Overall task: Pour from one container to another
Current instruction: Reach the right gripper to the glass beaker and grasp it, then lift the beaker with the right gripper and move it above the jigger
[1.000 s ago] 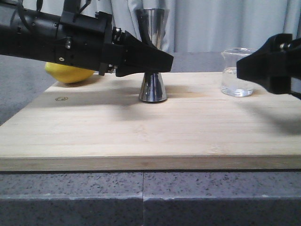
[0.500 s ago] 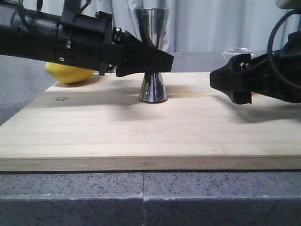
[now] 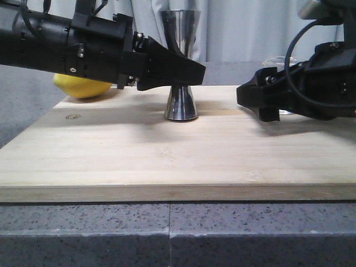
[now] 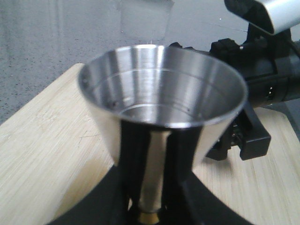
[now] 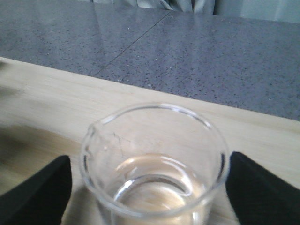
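The mirrored steel jigger (image 3: 181,61) stands upright on the wooden board (image 3: 167,161), its cup (image 4: 161,89) empty. My left gripper (image 3: 190,72) comes in from the left and is shut on the jigger's waist, just above the gold band (image 4: 150,217). The clear glass beaker (image 5: 154,159) holds some clear liquid and stands on the board at the right. In the front view only the beaker's rim (image 3: 277,60) and a bit of its base show behind my right arm. My right gripper (image 5: 149,187) is open, with a black finger (image 5: 35,192) on each side of the beaker and a small gap on the lip side.
A yellow lemon (image 3: 82,87) lies at the board's back left, behind my left arm. The board rests on a grey speckled counter (image 3: 167,233). A pale curtain hangs at the back.
My right arm has moved left across the board, and its open fingers now straddle the beaker and hide most of it. The left gripper and the jigger have stayed still.
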`<state>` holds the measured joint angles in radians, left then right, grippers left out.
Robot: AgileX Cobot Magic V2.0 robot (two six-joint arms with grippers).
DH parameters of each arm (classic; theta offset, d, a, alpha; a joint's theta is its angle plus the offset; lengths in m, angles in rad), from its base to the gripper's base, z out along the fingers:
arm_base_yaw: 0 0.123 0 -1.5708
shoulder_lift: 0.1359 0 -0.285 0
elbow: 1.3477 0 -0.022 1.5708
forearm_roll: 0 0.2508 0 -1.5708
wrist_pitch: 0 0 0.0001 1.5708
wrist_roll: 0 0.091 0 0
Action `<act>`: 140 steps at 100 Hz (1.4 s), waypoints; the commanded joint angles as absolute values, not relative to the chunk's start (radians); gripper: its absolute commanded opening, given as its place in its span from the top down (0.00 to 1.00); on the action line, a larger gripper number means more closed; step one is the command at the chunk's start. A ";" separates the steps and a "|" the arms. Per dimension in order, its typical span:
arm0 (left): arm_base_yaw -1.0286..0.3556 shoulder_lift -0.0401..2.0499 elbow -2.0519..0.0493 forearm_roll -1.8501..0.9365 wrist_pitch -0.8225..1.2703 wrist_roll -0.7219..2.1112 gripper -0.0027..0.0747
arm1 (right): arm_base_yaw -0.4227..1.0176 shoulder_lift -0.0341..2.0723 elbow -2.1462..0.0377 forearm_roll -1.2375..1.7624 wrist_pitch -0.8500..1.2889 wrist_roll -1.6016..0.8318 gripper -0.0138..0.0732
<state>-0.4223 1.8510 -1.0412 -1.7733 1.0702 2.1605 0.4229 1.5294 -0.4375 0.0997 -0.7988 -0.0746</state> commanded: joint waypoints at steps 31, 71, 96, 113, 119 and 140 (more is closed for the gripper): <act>-0.431 1.809 -1.068 -1.849 1.129 2.160 0.86 | 0.423 1.518 -0.464 0.083 -0.883 -0.073 0.46; -0.431 1.809 -1.068 -1.849 1.129 2.160 0.86 | 0.423 1.506 -0.464 0.077 -0.874 -0.087 0.52; -0.431 1.809 -1.068 -1.849 1.129 2.160 0.86 | 0.393 1.464 -0.469 0.058 -0.840 -0.088 0.52; -0.431 1.809 -1.068 -1.849 1.129 2.160 0.86 | 0.382 1.420 -0.473 0.034 -0.789 -0.088 0.52; -0.431 1.809 -1.068 -1.849 1.129 2.160 0.86 | 0.382 1.406 -0.490 0.016 -0.748 -0.088 0.52; -0.431 1.809 -1.068 -1.849 1.129 2.160 0.86 | 0.382 1.371 -0.602 -0.049 -0.573 -0.088 0.52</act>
<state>-0.4223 1.8510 -1.0412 -1.7733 1.0702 2.1605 0.3886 1.4200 -0.5284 0.0000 -0.5606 -0.0804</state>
